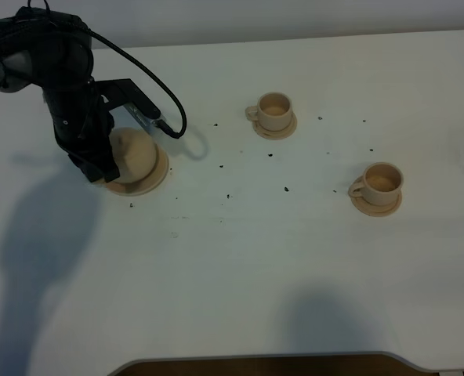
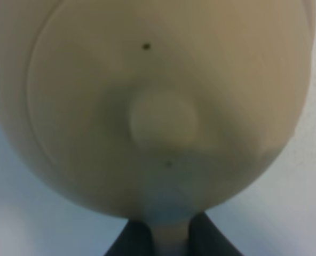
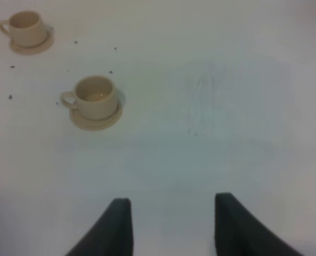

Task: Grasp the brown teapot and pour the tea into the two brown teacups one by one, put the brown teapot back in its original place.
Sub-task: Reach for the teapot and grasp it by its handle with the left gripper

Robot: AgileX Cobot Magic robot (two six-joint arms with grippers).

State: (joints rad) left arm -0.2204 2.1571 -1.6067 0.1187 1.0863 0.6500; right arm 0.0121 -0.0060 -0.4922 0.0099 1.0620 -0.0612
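Between the dark fingertips of the left gripper (image 2: 168, 239) sits the loop handle of the teapot (image 2: 163, 106), and the jaws are closed on it with no gap showing on either side. Just beyond the jaws the round tan body of the pot fills the wrist view, its lid knob (image 2: 163, 120) blurred at the middle. Under the pot, and reaching out past it on the side away from the jaws, lies the wide saucer (image 1: 158, 177); the pot looks set on it, though the contact itself cannot be made out. Well apart from these jaws, across bare white table (image 1: 295, 274) dotted with dark specks (image 1: 286, 189), stand the two cups, the nearer cup (image 1: 275, 111) and the farther cup (image 1: 382, 182), each upright on its own small saucer (image 1: 291, 129).

The right gripper (image 3: 171, 224) hangs above empty tabletop with its jaws spread apart and nothing between them. Both cups lie out ahead of it, well apart from its fingertips.
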